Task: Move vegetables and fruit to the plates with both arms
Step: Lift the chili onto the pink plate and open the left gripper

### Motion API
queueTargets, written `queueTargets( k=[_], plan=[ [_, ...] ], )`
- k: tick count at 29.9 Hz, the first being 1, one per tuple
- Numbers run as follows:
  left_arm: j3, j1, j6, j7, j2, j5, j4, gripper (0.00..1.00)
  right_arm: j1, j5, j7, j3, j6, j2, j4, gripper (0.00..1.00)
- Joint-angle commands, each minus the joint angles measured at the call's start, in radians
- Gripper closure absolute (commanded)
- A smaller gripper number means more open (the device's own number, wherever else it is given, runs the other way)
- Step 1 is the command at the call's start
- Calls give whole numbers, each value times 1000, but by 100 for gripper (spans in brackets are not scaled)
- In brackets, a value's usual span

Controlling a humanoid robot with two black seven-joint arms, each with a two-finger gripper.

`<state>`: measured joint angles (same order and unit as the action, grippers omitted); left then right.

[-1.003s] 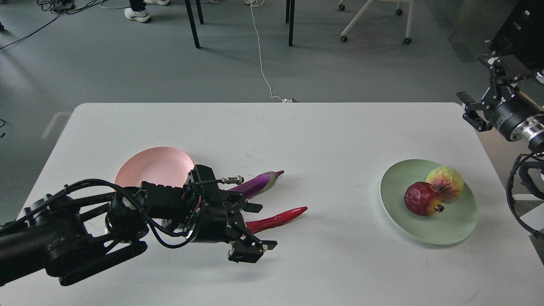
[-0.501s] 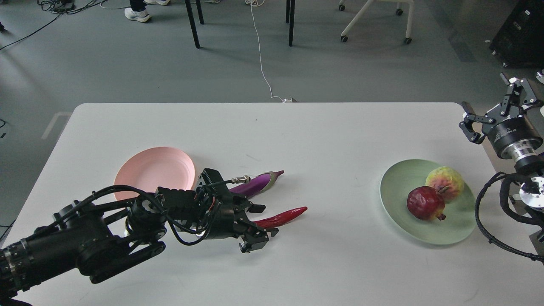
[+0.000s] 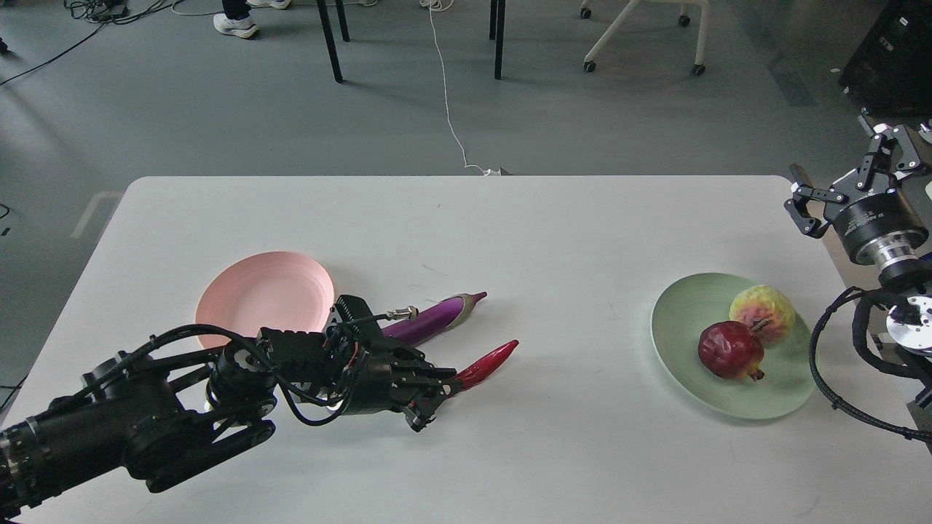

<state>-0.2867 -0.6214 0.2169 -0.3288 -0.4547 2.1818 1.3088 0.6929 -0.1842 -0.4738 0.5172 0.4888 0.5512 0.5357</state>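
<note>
We see even, soft daylight-like lighting, moderately bright, cool grey cast. White table (image 3: 466,240) evenly lit, no blown-out glare. Soft diffuse shadows fall toward us, under left arm (image 3: 182,407) and under green plate (image 3: 735,404). Small highlights on glossy eggplant (image 3: 437,320) and chili pepper (image 3: 489,358). Focus sharp across table and floor. No motion blur visible. Black arm detail partly lost in dark tones. Slight wide-angle bowing at table edges.

White table (image 3: 510,233) carries pink plate (image 3: 262,295); eggplant (image 3: 429,320); chili pepper (image 3: 489,358); green plate (image 3: 684,320).
</note>
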Motion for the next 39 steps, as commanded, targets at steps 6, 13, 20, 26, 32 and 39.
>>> queueTargets(
  k=[6, 13, 20, 26, 32, 39],
  plan=[
    [-103, -1, -110, -7, -231, 0, 122, 90, 4, 2, 1, 15, 0, 12, 0, 1],
    [-114, -9, -113, -6, -349, -191, 29, 88, 4, 2, 1, 14, 0, 0, 0, 1],
    [-104, 3, -117, -6, -357, -201, -127, 81, 4, 3, 3, 12, 0, 9, 0, 1],
    [-103, 5, -126, -3, -343, -206, -164, 51, 2, 5, 3, 10, 0, 10, 0, 1],
    [-106, -14, -126, -3, -303, -204, -161, 39, 2, 5, 3, 9, 0, 12, 1, 1],
    [-103, -70, -123, -4, -194, -198, -117, 42, 0, 5, 3, 7, 0, 12, 1, 1]
  ],
)
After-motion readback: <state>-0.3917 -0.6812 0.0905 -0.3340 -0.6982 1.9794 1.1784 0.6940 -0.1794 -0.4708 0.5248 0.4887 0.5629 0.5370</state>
